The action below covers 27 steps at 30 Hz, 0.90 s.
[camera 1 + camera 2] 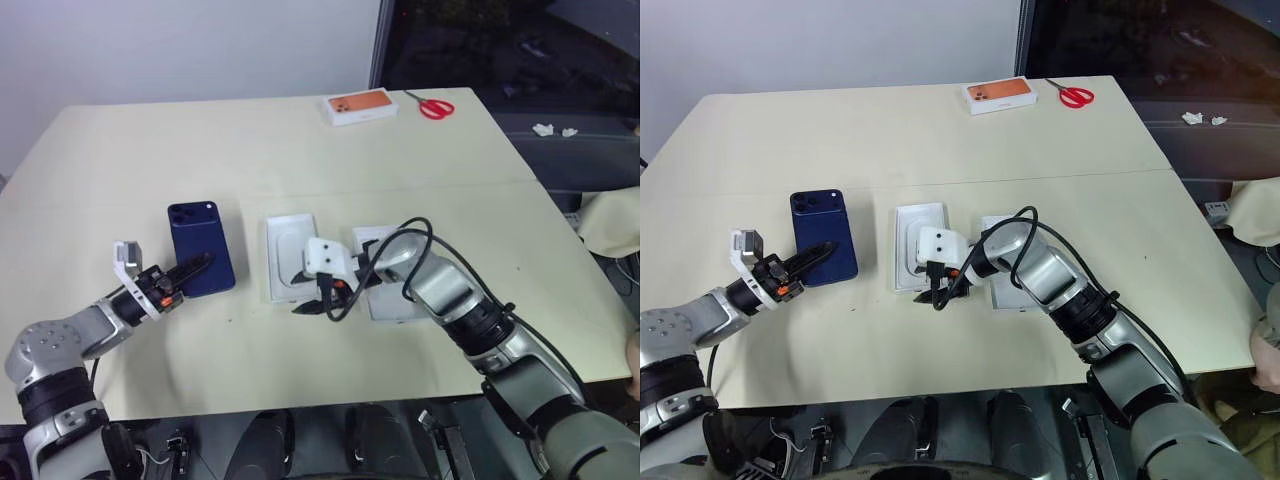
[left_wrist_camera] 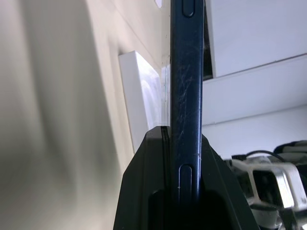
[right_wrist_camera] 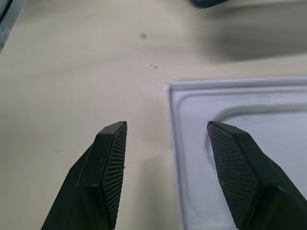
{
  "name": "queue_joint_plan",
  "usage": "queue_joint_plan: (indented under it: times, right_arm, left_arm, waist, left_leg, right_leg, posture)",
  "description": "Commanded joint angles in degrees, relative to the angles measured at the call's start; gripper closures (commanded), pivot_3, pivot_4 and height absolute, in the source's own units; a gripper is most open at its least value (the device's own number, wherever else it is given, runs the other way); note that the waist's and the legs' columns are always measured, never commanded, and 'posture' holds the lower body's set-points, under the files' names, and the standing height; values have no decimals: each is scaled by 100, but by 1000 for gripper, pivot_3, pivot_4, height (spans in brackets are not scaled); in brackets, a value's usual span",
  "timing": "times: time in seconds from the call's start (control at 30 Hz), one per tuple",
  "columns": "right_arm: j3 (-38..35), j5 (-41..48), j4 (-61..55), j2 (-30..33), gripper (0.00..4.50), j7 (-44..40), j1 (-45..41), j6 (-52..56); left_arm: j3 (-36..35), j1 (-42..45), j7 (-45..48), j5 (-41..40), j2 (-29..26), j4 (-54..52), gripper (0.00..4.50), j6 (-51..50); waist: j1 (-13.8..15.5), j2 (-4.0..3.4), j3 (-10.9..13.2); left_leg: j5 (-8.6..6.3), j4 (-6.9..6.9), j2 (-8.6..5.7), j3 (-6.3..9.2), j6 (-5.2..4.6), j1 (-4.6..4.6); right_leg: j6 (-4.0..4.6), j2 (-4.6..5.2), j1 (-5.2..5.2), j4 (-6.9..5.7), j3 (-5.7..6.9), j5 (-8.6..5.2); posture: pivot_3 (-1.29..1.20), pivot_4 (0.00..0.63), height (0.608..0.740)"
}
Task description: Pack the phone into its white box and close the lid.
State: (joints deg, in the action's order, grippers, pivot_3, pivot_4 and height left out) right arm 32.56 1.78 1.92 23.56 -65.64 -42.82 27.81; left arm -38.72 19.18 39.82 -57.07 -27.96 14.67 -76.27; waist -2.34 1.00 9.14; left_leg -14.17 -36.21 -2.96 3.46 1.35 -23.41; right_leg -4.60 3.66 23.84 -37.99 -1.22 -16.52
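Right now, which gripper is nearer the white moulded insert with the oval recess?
Right. The right gripper hangs open over the white moulded insert's near corner. The left gripper is off to the insert's left, shut on the edge of the slim navy-blue smartphone.

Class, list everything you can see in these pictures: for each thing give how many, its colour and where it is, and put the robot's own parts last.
table: one, cream, carries everything below.
phone: one, dark navy blue, near the table's left side, clamped at its left edge.
moulded insert: one, white, mid-table, right of the phone.
white box: one, white, right of the insert, partly behind the right arm.
orange-topped box: one, white with orange top, far edge.
scissors: one pair, red handles, right of the orange-topped box.
left tool: one, black fingers, shut on the phone's edge.
right tool: one, black fingers, open over the insert's near edge.
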Motion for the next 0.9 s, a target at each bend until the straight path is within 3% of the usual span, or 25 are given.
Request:
queue_joint_plan:
  times: [0.03, 0.4, 0.5, 0.57, 0.9]
  right_arm:
    - [-11, -124, 87, -107, 1720, 96, -64, -162]
    - [34, -367, 340, -101, 1720, 47, -19, -311]
    - [44, -392, 353, -109, 2578, 18, 3, -337]
    - [45, -431, 382, -144, 3518, 51, -12, -344]
    - [-34, -368, 319, -227, 3518, 50, 15, -193]
  left_arm:
    - [-73, 83, -46, -326, -38, -315, 4500, 2]
    - [-27, 52, -323, -595, 38, -495, 4500, 25]
    - [-13, 33, -381, -665, 55, -505, 4500, -5]
    - [-13, 69, -438, -721, 60, -515, 4500, -29]
    - [17, 69, -614, -912, 30, -511, 4500, -57]
  waist:
    - [13, 7, 4]
    - [18, 20, 12]
    - [12, 20, 12]
    - [1, 21, 12]
    - [-1, 21, 12]
  left_leg:
    - [0, 0, -2, 0, 0, 0]
    - [0, 0, -3, 0, 0, -1]
    - [0, 0, -3, 1, 0, -1]
    - [0, 0, -3, 1, 0, 0]
    - [0, -2, -3, 1, 1, 2]
  right_leg:
    - [0, 1, -2, 1, 0, 0]
    - [0, 3, -2, 2, 0, 0]
    - [1, 2, -1, 2, 0, 0]
    - [1, 2, -1, 2, 0, 0]
    - [0, 2, -5, 1, 1, 0]
  posture:
    - [0, 150, 740]
    - [0, 150, 740]
    - [0, 150, 740]
    - [0, 150, 740]
    - [0, 150, 740]
